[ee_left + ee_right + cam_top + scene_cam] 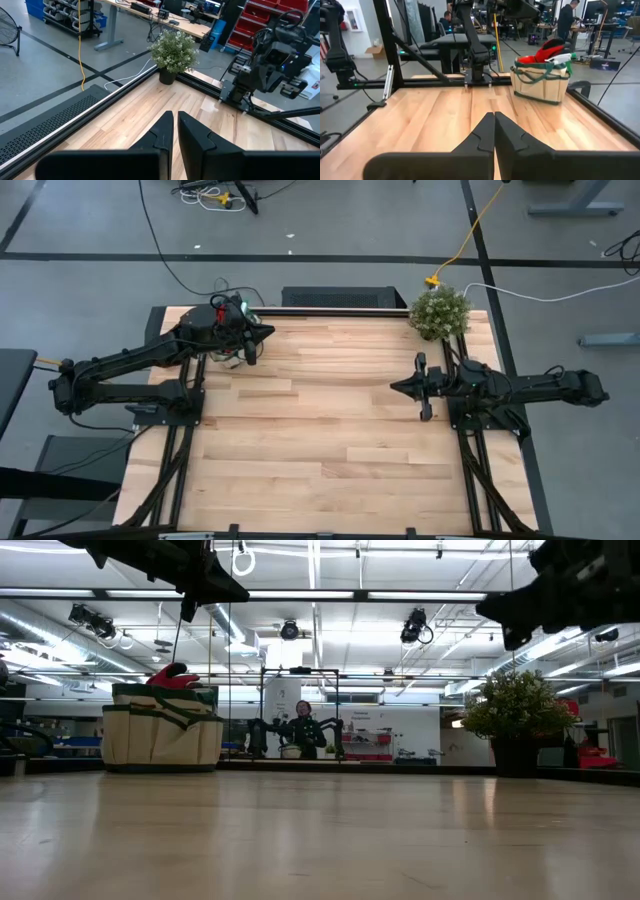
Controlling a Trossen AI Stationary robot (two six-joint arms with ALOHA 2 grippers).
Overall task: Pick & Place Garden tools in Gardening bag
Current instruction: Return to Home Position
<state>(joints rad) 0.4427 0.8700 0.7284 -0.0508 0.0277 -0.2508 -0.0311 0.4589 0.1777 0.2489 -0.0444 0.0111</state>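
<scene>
- We see a gardening bag (160, 730) sitting on the far left corner of the wooden table (330, 460).
- The bag is beige with dark green trim, and it stands upright.
- A red glove (172, 677) pokes out of the top of the bag.
- Beside the glove, something pale green and white (560, 58) sticks out too. We cannot tell for sure what it is.
- The left gripper (176, 116) hangs up in the air, just to the right of the bag. Its two fingers are almost together, with only a thin slit between them, and they hold nothing.
- The right gripper (494, 116) hangs over the right side of the table, well apart from the bag. It points to the left. Its fingers are pressed tight together and hold nothing.
- A bushy green plant (440, 312) in a dark pot stands on the far right corner of the table.
</scene>
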